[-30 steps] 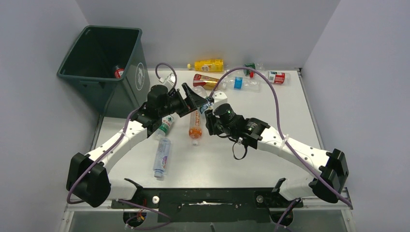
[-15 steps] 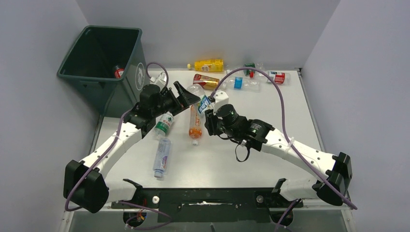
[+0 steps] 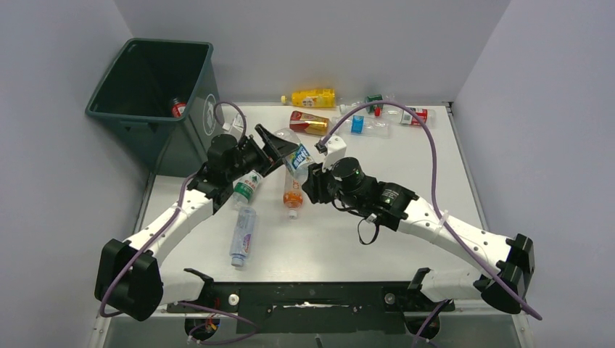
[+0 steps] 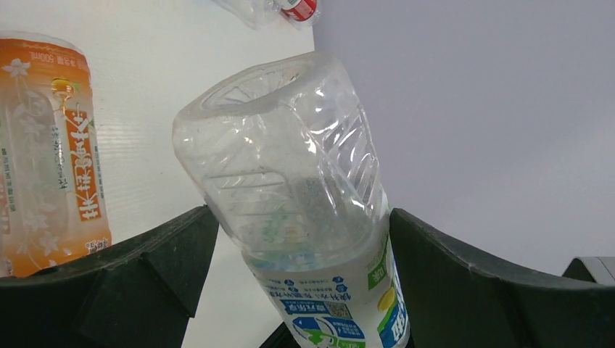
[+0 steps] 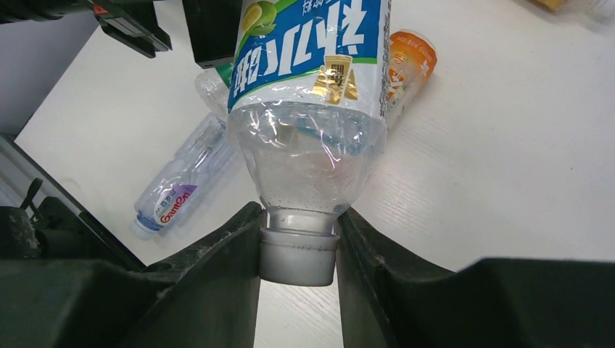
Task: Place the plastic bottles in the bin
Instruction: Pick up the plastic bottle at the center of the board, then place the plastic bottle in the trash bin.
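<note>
Since a second ago: left arm pulled back toward the bin, right arm reached further left, and the blue-labelled bottle moved left with them.

Bottle is held above the table mid-workspace, tilted, right of the bin and outside it. Right claw is pinched on its white cap, fingers tight on both sides. Left claw is spread wide around the clear body near the base. Fingers sit against both sides, but I can't tell if it's actually clamping.

Both arms are stretched forward and angled inward, wrists nearly nose to nose.

Orange bottle lies on the table just under the handoff, green-labelled bottle beside the left forearm. One red-capped bottle is already inside the bin.
</note>
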`<state>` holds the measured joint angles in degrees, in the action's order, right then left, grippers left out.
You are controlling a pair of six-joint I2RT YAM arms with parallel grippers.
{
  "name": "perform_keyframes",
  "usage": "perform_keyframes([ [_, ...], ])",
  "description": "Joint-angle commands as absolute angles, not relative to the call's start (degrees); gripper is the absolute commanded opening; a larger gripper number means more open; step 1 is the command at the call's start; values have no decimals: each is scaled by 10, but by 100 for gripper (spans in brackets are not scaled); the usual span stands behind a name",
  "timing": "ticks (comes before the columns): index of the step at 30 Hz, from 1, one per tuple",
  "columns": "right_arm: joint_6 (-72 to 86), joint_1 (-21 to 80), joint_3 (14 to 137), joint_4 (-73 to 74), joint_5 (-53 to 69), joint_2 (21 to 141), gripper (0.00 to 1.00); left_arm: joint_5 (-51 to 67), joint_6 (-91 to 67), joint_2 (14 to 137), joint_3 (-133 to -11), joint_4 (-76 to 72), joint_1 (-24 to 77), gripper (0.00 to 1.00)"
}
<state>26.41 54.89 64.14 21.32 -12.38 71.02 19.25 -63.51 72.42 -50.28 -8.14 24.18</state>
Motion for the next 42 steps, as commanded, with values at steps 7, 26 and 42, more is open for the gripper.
perform_keyframes([
  [7, 291, 562, 630, 124, -88, 699, 13, 203, -687, 709, -488, -186, 240, 82],
  [26, 302, 566, 638, 157, -109, 683, 92, 260, -500, 736, -724, 43, 81, 38],
  [42, 322, 565, 620, 174, -117, 720, 93, 334, -427, 852, -983, 126, -163, 41],
])
